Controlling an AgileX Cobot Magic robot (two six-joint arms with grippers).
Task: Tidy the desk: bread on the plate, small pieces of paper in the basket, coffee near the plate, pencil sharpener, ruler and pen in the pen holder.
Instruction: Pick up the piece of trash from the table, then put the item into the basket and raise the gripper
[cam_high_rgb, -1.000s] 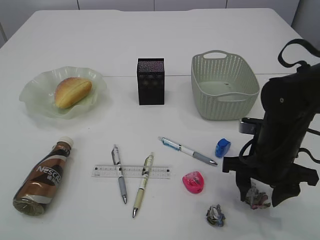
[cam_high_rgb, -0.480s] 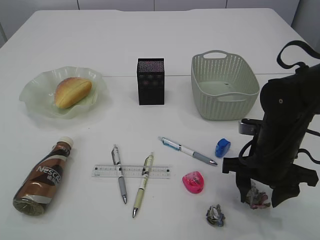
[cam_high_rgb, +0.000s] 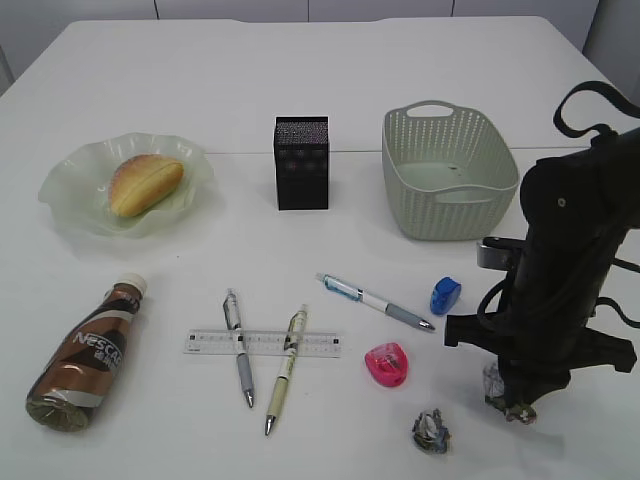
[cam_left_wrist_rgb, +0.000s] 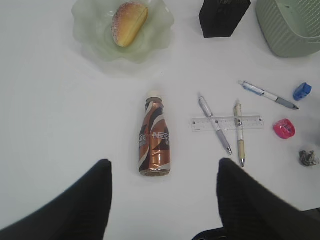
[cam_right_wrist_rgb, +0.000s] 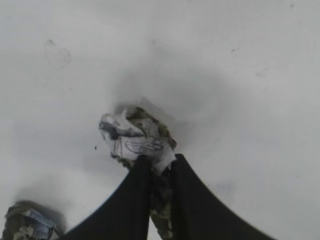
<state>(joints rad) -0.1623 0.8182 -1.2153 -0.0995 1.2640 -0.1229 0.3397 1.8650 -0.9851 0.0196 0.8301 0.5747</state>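
While you scan the white desk (cam_high_rgb: 350, 60), count three pens, two sharpeners and two crumpled paper balls; your right gripper (cam_right_wrist_rgb: 159, 172) has pinched nearly shut on the right-hand crumpled printed paper wad (cam_right_wrist_rgb: 135, 137), apparently touching the tabletop beside the pink sharpener (cam_high_rgb: 387, 363).

Bare desk (cam_high_rgb: 330, 230) lies between the pen holder (cam_high_rgb: 301, 162) and basket (cam_high_rgb: 448, 185). Nearer, crossed pens (cam_high_rgb: 262, 352) over the ruler (cam_high_rgb: 262, 343) and two sharpeners (cam_high_rgb: 388, 363) crowd the middle.
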